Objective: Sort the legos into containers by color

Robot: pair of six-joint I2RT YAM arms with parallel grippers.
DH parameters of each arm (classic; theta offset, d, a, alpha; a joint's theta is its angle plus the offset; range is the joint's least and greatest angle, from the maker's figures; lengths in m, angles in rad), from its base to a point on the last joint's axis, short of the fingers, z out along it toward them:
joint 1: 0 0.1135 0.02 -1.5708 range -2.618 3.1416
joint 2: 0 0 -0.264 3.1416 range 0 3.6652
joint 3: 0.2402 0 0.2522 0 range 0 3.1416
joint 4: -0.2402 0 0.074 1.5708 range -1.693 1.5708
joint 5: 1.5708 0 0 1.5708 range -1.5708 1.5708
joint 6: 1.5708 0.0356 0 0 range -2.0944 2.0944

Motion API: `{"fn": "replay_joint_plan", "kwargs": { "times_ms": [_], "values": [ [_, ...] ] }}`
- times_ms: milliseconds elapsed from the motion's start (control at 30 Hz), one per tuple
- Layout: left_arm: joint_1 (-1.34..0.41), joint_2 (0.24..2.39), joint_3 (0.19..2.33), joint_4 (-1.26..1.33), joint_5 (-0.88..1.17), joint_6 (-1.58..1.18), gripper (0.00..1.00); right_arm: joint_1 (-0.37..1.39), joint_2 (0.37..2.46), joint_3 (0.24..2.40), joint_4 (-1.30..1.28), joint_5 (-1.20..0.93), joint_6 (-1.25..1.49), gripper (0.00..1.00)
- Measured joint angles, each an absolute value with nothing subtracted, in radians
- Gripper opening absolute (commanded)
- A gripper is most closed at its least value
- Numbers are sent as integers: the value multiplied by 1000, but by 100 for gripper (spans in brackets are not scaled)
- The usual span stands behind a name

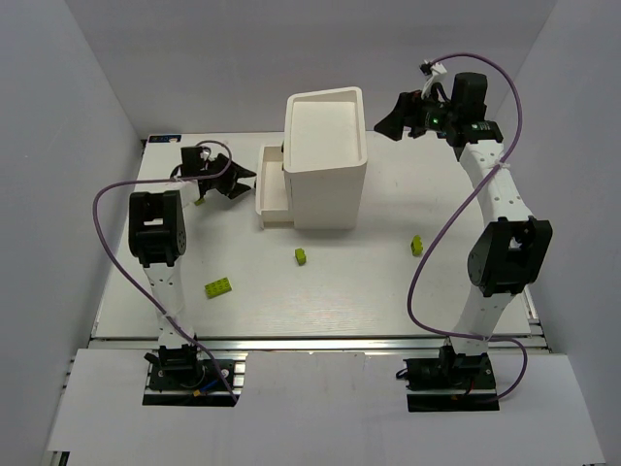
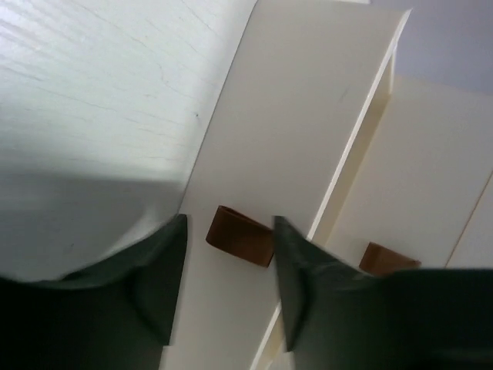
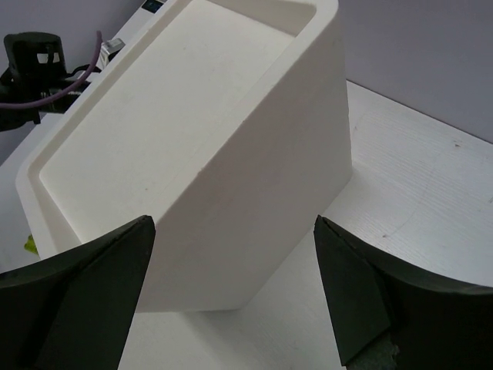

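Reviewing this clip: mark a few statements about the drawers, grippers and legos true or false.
1. A drawer stands pulled out of the cabinet. True.
2. The left gripper is clamped on a knob. False: its fingers stand apart on either side of the knob, with gaps showing.
3. The right gripper holds a lego. False: it is wide open and holds nothing, facing the cabinet.
4. Lime legos lie loose on the table. True.
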State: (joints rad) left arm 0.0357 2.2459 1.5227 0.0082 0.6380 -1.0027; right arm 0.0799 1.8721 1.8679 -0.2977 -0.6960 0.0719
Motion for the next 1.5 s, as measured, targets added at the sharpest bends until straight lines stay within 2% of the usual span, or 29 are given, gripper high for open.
{"fn": "replay_joint_plan", "kwargs": {
  "times_ms": [33, 100, 200, 267, 333, 367, 400, 433, 467, 500, 567, 600, 667, 700, 767, 800, 900, 933, 1167, 1500],
  "values": [
    [36, 2246, 1537, -24, 631, -989, 68, 80, 1871, 1868, -302, -702, 62, 89],
    [36, 2246, 1575, -76, 612, -962, 72, 80, 1868, 1868, -318, -713, 31, 89],
    [38, 2240, 1633, -130, 579, -912, 73, 80, 1853, 1867, -363, -730, -40, 89],
    [39, 2226, 1660, -169, 551, -873, 70, 80, 1829, 1847, -388, -736, -100, 89],
    [41, 2208, 1686, -217, 517, -828, 60, 80, 1790, 1802, -412, -735, -165, 87],
    [42, 2196, 1703, -243, 497, -805, 35, 80, 1769, 1774, -419, -733, -194, 84],
    [43, 2183, 1722, -276, 465, -785, 19, 80, 1747, 1743, -426, -729, -223, 76],
    [43, 2167, 1737, -303, 431, -756, 11, 80, 1729, 1718, -435, -724, -247, 70],
    [43, 2149, 1749, -332, 395, -736, 4, 80, 1711, 1691, -437, -719, -270, 63],
    [43, 2126, 1757, -363, 347, -710, 5, 80, 1696, 1668, -444, -712, -292, 47],
    [43, 2079, 1767, -421, 263, -666, 7, 80, 1677, 1634, -448, -705, -322, 33],
    [44, 2057, 1770, -450, 213, -643, 15, 79, 1670, 1618, -449, -702, -332, 31],
    [44, 2019, 1780, -510, 122, -600, 28, 80, 1663, 1594, -450, -694, -348, 37],
    [44, 2010, 1789, -540, 83, -587, 39, 80, 1659, 1579, -447, -689, -359, 49],
    [44, 2003, 1811, -599, 10, -556, 49, 81, 1651, 1546, -450, -679, -388, 60],
    [44, 2003, 1817, -626, -23, -545, 60, 81, 1650, 1534, -453, -675, -400, 62],
    [44, 2009, 1817, -719, -127, -527, 70, 84, 1641, 1499, -456, -657, -445, 64],
    [45, 2015, 1816, -746, -153, -527, 77, 86, 1633, 1483, -455, -652, -458, 64],
    [45, 2077, 1816, -825, -234, -523, 80, 87, 1557, 1372, -444, -630, -509, 66],
    [52, 2255, 1849, -827, -226, -514, 79, 87, 1532, 1331, -424, -627, -515, 67]
  ]
}}
